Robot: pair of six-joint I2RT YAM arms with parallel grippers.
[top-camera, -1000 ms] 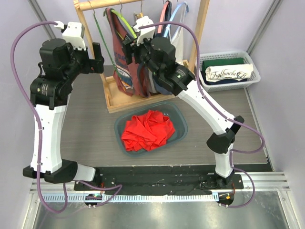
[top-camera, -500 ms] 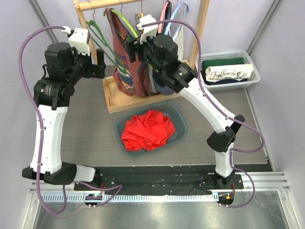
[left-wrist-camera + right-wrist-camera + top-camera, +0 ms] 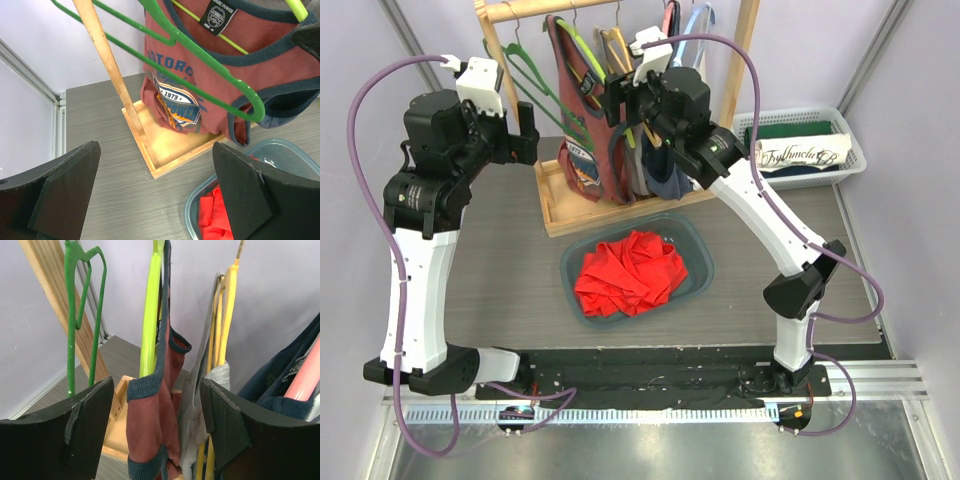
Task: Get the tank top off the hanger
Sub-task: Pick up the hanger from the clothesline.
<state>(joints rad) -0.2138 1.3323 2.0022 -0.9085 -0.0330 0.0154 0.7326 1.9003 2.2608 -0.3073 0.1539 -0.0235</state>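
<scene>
Nearest the arm bases, just in front of the wooden rack (image 3: 570,215) and apart from its tray base, a grey-blue basin (image 3: 700,262) sits on the counter (image 3: 510,260). A crumpled red garment (image 3: 630,272) lies in it.

Left of the rack, the left claw (image 3: 527,140) hangs raised beside the left post. Its jaws are spread wide with nothing between them, and its wrist view looks past the post onto the tray base.

The tank top (image 3: 588,150), maroon with navy trim and a printed chest, hangs on the rack from a lime-green hanger (image 3: 578,45). Its hem hangs low over the tray base. An empty dark green hanger (image 3: 533,78) hangs between it and the rack's left post.

The right claw (image 3: 610,105) is up at the middle of the rack, level with the tank top's shoulder. Its jaws stand fairly wide and grip nothing. In its wrist view the maroon strap and the lime-green hanger show in the gap, but I cannot tell whether they lie between the fingers or beyond them.

Further right on the rack hang a grey garment (image 3: 192,435) on a yellow hanger (image 3: 227,315), then a navy garment (image 3: 277,385) on a pink hanger (image 3: 300,375).

Right of the rack, a white basket (image 3: 850,140) holds folded clothes (image 3: 800,155).
</scene>
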